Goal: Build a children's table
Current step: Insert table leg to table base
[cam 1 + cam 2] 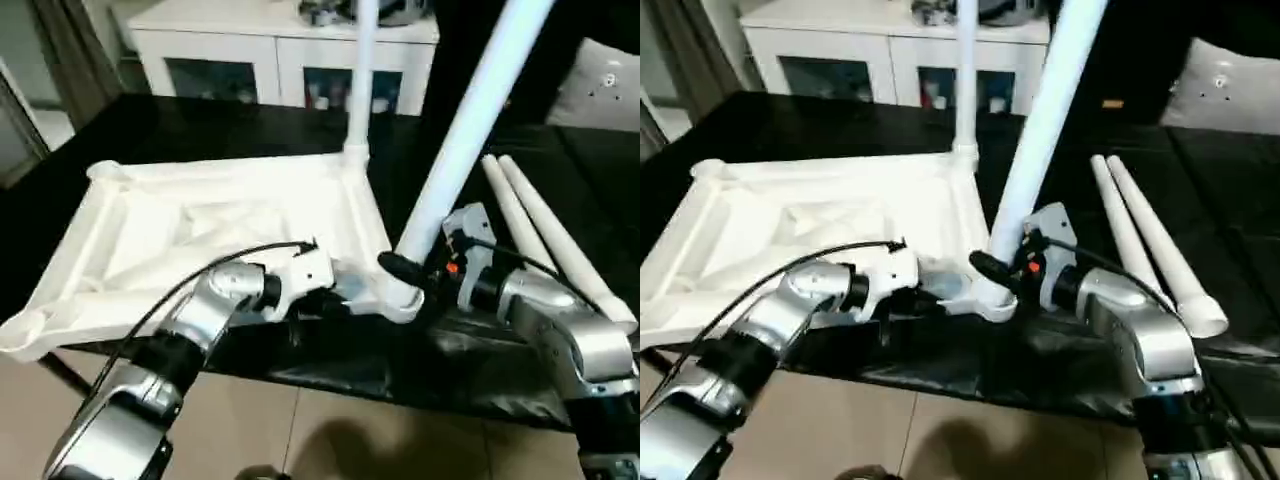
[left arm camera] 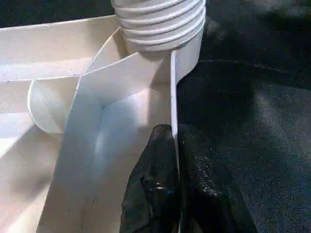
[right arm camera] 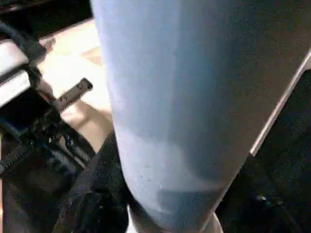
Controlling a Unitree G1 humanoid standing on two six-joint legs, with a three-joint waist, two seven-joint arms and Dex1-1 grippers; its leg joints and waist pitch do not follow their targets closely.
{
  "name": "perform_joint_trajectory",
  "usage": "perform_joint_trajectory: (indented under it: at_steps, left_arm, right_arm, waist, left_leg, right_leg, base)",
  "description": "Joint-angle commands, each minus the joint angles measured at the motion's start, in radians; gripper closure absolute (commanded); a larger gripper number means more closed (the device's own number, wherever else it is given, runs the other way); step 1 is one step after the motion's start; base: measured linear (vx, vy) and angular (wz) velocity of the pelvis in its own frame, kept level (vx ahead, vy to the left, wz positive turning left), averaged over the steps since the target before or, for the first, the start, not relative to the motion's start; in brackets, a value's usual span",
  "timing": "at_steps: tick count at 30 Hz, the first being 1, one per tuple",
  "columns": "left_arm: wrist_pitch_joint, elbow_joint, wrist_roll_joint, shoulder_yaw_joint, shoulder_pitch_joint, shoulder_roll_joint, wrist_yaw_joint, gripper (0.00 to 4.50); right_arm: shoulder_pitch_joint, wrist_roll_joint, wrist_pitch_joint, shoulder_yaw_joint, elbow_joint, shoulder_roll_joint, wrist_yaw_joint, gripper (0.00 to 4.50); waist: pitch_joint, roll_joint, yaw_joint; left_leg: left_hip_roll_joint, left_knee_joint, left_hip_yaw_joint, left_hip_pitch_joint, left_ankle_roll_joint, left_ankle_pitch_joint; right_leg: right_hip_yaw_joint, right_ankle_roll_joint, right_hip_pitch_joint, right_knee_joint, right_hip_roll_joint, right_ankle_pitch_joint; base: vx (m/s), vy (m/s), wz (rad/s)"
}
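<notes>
Leg (image 1: 470, 130) seating under way at the table top's (image 1: 200, 225) near-right corner socket (image 1: 400, 298) by the tabletop's (image 1: 180, 130) front edge: right pincer (image 1: 420, 270) clamps leg, left pincer (image 2: 167, 160) pinches the rim (keep leg plumb while twisting).

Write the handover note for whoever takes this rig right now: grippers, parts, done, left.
Left gripper: shut on the table top's near rim, close to the near right corner socket.
Right gripper: closed around the leaning leg just above that socket.
Table top: upside down on the black work table.
Done: one leg stands upright in the far right socket.
Left: the leaning leg tilts and looks not fully seated; two spare legs lie to the right; both left sockets are empty.
</notes>
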Motion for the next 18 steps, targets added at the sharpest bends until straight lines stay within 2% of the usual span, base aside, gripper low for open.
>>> perform_joint_trajectory:
  at_steps: [1, 3, 4, 7, 9, 13, 18]
  left_arm:
    - [0.025, 0.004, 0.030, -0.030, 0.028, 0.019, -0.025, 4.50]
    - [0.035, 0.002, 0.036, -0.029, 0.026, 0.025, -0.026, 4.50]
    - [0.038, 0.011, 0.041, -0.029, 0.020, 0.028, -0.024, 4.50]
    - [0.052, 0.012, 0.040, -0.035, 0.017, 0.033, -0.043, 4.50]
    - [0.052, 0.000, 0.038, -0.038, 0.020, 0.038, -0.057, 4.50]
    - [0.047, -0.040, 0.022, -0.045, 0.029, 0.047, -0.109, 4.50]
    - [0.049, -0.056, 0.022, -0.052, 0.026, 0.050, -0.134, 4.50]
  right_arm:
    - [-0.010, -0.020, 0.017, 0.021, 0.021, -0.021, 0.016, 2.62]
    - [-0.013, -0.019, 0.026, 0.034, 0.030, -0.032, 0.031, 2.62]
    - [-0.013, -0.014, 0.040, 0.047, 0.031, -0.045, 0.051, 2.62]
    - [-0.012, -0.018, 0.044, 0.060, 0.030, -0.059, 0.072, 2.62]
    - [-0.016, -0.021, 0.042, 0.056, 0.040, -0.056, 0.072, 2.62]
    - [-0.032, -0.008, 0.029, 0.046, 0.088, -0.027, 0.070, 2.62]
    - [-0.040, -0.020, 0.003, 0.060, 0.149, -0.017, 0.082, 2.62]
  waist:
    - [-0.066, -0.033, 0.001]
    - [-0.066, -0.024, 0.002]
    - [-0.065, -0.030, -0.002]
    - [-0.067, -0.028, 0.000]
    - [-0.067, -0.031, -0.001]
    - [-0.069, -0.030, -0.003]
    - [-0.066, -0.030, -0.003]
  left_leg:
    - [0.114, -0.071, -0.049, 0.005, 0.062, -0.110]
    - [0.113, -0.070, -0.049, 0.003, 0.062, -0.107]
    - [0.113, -0.071, -0.049, 0.005, 0.061, -0.117]
    - [0.115, -0.071, -0.050, 0.008, 0.057, -0.124]
    - [0.116, -0.073, -0.051, 0.008, 0.052, -0.134]
    - [0.115, -0.072, -0.050, 0.009, 0.043, -0.135]
    - [0.115, -0.074, -0.051, 0.010, 0.033, -0.164]
  right_leg:
    - [0.083, -0.108, 0.050, -0.083, -0.136, -0.304]
    - [0.082, -0.110, 0.051, -0.082, -0.139, -0.305]
    - [0.082, -0.108, 0.050, -0.085, -0.137, -0.311]
    - [0.083, -0.109, 0.049, -0.085, -0.138, -0.302]
    - [0.083, -0.112, 0.051, -0.083, -0.138, -0.298]
    - [0.084, -0.133, 0.050, -0.081, -0.139, -0.274]
    - [0.083, -0.131, 0.051, -0.086, -0.140, -0.310]
  base:
    - [0.000, 0.000, 0.00]
    - [0.000, 0.000, 0.00]
    - [0.000, 0.000, 0.00]
    - [0.000, 0.000, 0.00]
    - [0.000, 0.000, 0.00]
    - [0.000, 0.000, 0.00]
    - [0.000, 0.000, 0.00]
